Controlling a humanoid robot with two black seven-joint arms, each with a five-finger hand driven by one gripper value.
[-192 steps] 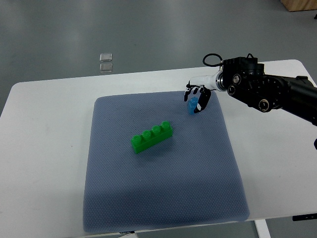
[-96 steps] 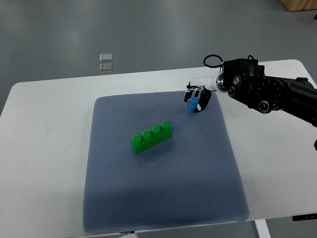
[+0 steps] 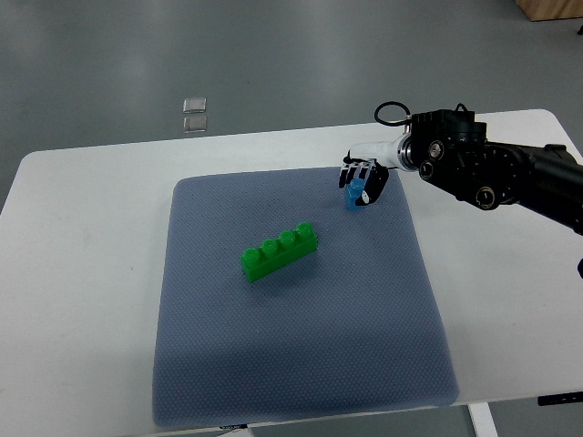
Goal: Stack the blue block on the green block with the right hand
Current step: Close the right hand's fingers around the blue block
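A long green block (image 3: 280,251) with four studs lies at an angle on the grey-blue mat (image 3: 301,346), left of centre. A small blue block (image 3: 354,191) is at the mat's far right corner, wrapped by the curled fingers of my right hand (image 3: 363,185). The black right arm comes in from the right edge over the white table. The hand and blue block are well up and to the right of the green block, apart from it. Part of the blue block is hidden by the fingers.
The white table (image 3: 82,273) carries the mat, with bare margins on both sides. Two small clear squares (image 3: 194,114) lie on the grey floor beyond the table's far edge. A black cable loop (image 3: 390,112) sticks up from the right forearm.
The right hand with the blue block has barely moved. The green block has not moved.
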